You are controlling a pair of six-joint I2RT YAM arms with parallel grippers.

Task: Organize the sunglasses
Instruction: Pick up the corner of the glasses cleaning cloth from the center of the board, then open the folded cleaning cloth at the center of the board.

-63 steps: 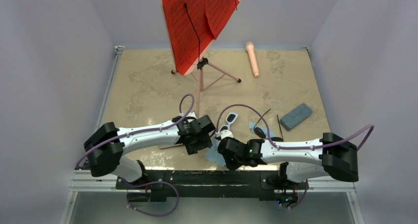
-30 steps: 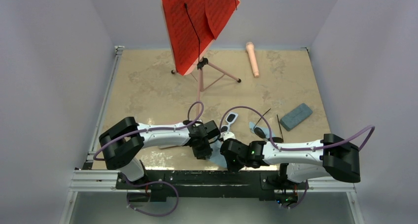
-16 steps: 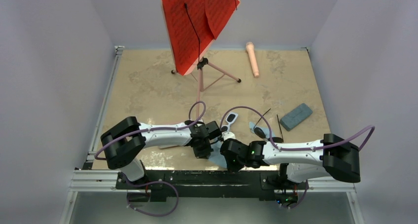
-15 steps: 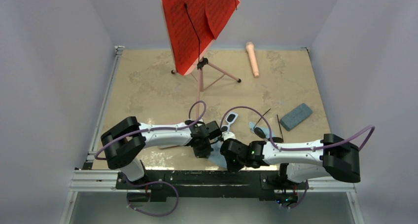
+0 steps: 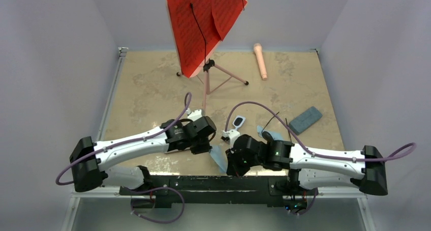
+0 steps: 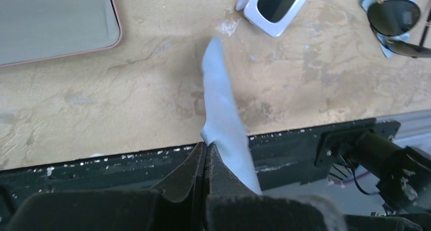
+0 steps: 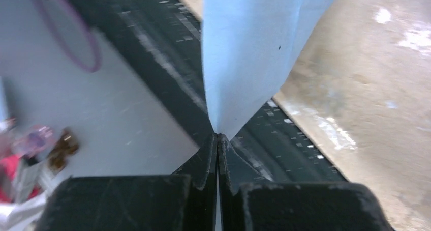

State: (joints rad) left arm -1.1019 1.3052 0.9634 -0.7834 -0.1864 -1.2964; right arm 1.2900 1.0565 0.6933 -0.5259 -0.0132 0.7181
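Records, at the near edge of the table (image 5: 152,88), left gripper (image 6: 206,148) and right gripper (image 7: 217,138), each pinched fully closed on one blue cloth (image 6: 219,109) held between them. Finds white sunglasses (image 6: 277,2) lying just beyond the cloth, black sunglasses (image 6: 399,17) to their right, apart.
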